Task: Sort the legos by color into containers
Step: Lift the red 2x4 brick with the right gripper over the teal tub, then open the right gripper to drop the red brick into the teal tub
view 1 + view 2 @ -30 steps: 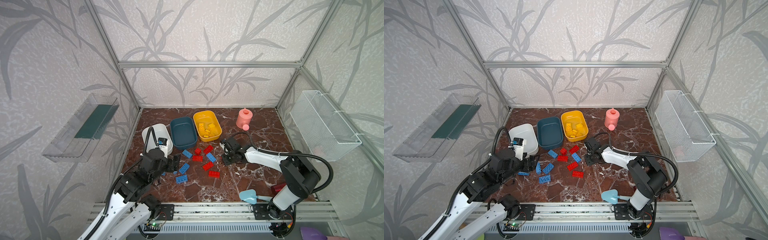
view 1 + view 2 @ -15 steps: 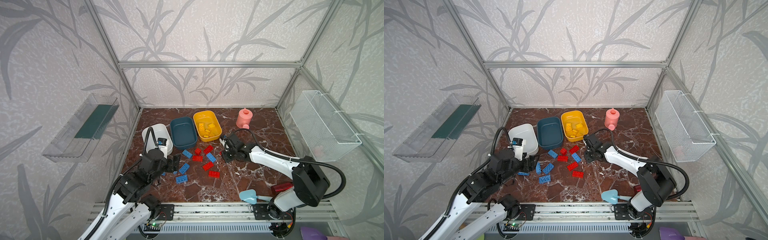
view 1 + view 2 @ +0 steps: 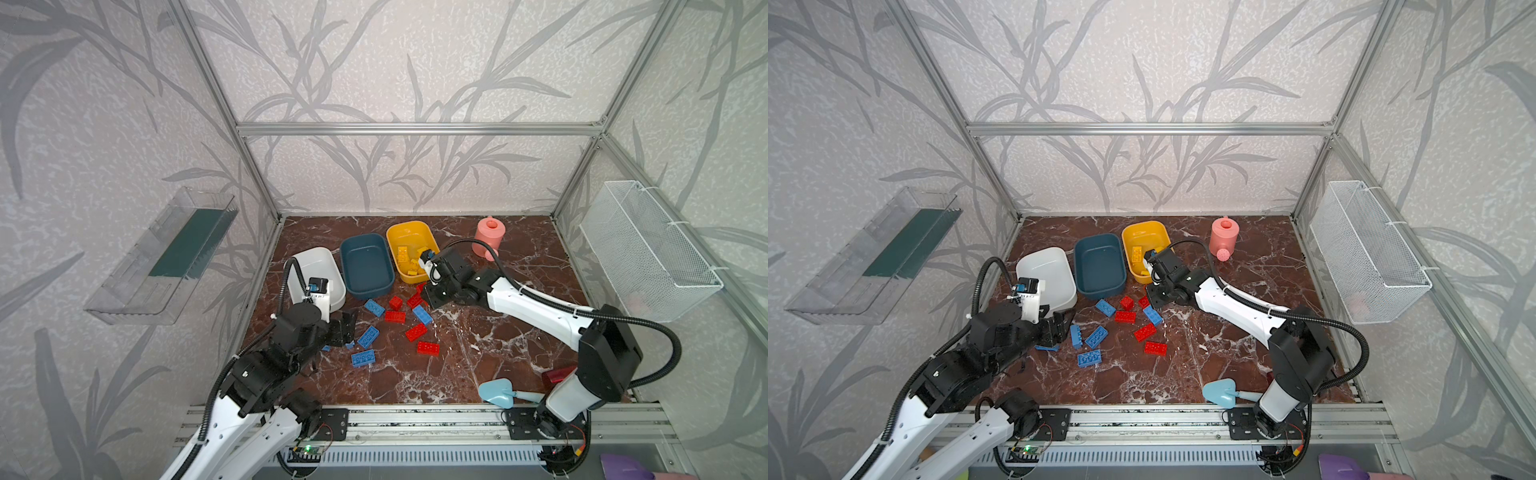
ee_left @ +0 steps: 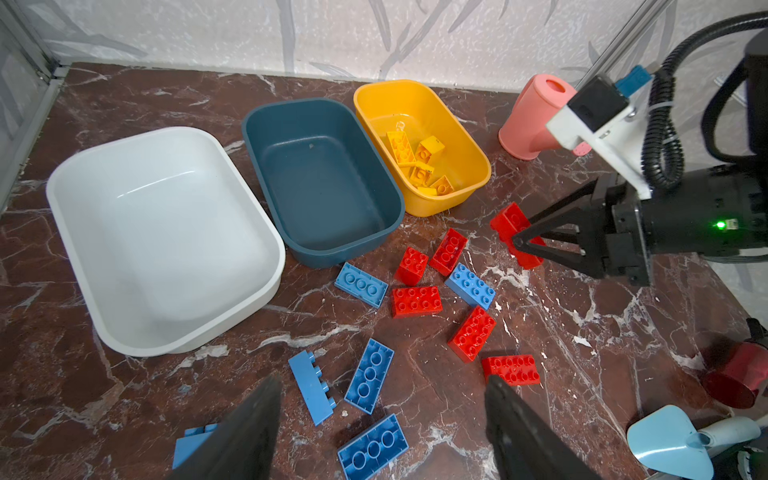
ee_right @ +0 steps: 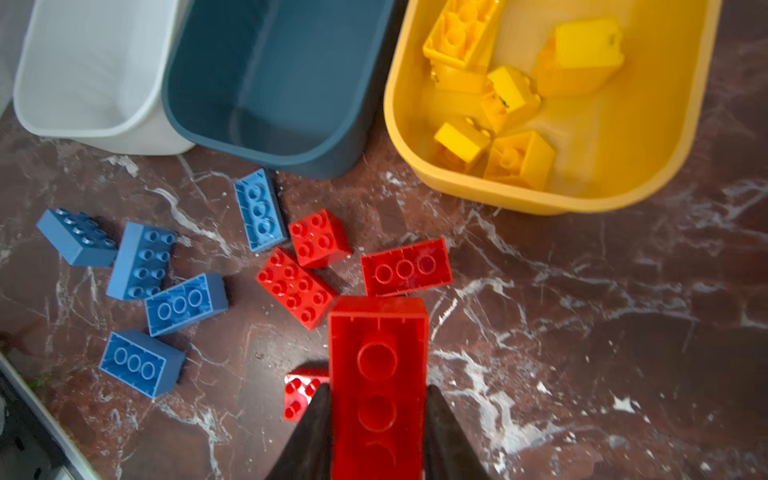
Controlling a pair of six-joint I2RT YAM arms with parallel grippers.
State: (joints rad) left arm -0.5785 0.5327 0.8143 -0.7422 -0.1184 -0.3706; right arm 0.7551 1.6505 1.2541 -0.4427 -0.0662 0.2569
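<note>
Legos (image 3: 395, 316), red, blue and yellow; sorting part done.

Location: yellow bricks (image 4: 415, 162) are lodged in the yellow tub (image 4: 478, 166), just beside the teal tub (image 4: 266, 120). The teal tub and the white tub (image 4: 66, 183), just beside it on the opposite side, are seen empty. Loose red bricks (image 4: 417, 301) and blue bricks (image 4: 370, 374) are scattered on the bench (image 4: 124, 395) on the robot's side of the teal tub.

Pincers: the right pincer (image 5: 377, 395) is closed on one long red brick (image 4: 507, 218), gripped across its width with the hollow underside turned to the wrist camera. It is held near the teal tub's corner on the yellow-tub side. The left pincer (image 4: 383, 380) is held wide open and empty above the blue bricks.

Hazards, judged:
- Only one end of the held brick is pinched, so a swing or slip of the smooth plastic is to be feared.
- No red tub is provided. If the white tub is meant, the teal tub must be crossed, and an early release would put red among blue.
- The left arm is parked close to the white tub, so contact between the arms is possible.

Markings: no brand, label or writing can be read on bricks or tubs.
</note>
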